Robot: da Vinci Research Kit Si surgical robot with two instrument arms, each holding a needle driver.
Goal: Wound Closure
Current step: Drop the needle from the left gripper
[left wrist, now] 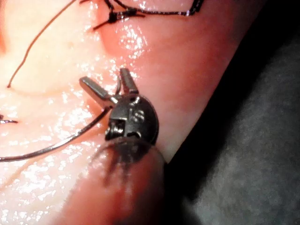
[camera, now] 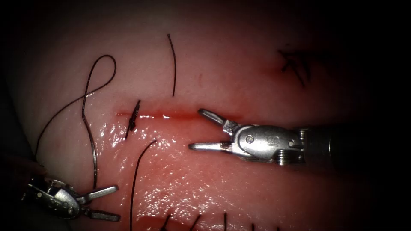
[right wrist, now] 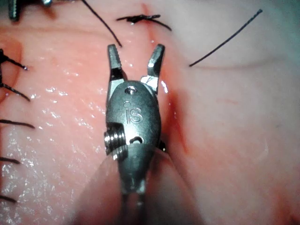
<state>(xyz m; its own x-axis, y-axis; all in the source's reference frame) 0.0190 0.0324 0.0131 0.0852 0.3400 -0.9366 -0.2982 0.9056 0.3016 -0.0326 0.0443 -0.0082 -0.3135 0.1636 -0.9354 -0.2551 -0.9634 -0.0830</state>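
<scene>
At seven o'clock in the endoscope view, the left tool (camera: 112, 202) is resting low on the tissue (camera: 239, 68) with its jaws spread, gripping nothing; the curved needle (camera: 90, 145) is lying on the surface, its lower end between those jaws, its thread (camera: 99, 68) looping toward eleven o'clock. Toward three o'clock, the right tool (camera: 198, 129) is hovering over the cut (camera: 171, 115), jaws wide apart, holding nothing. A knotted stitch (camera: 133, 117) is crossing the cut's left end, and a cut thread end (camera: 173, 64) is lying toward twelve o'clock.

Needle (camera: 92, 149) left of cut (camera: 171, 114); knot (camera: 133, 117) on cut.
</scene>
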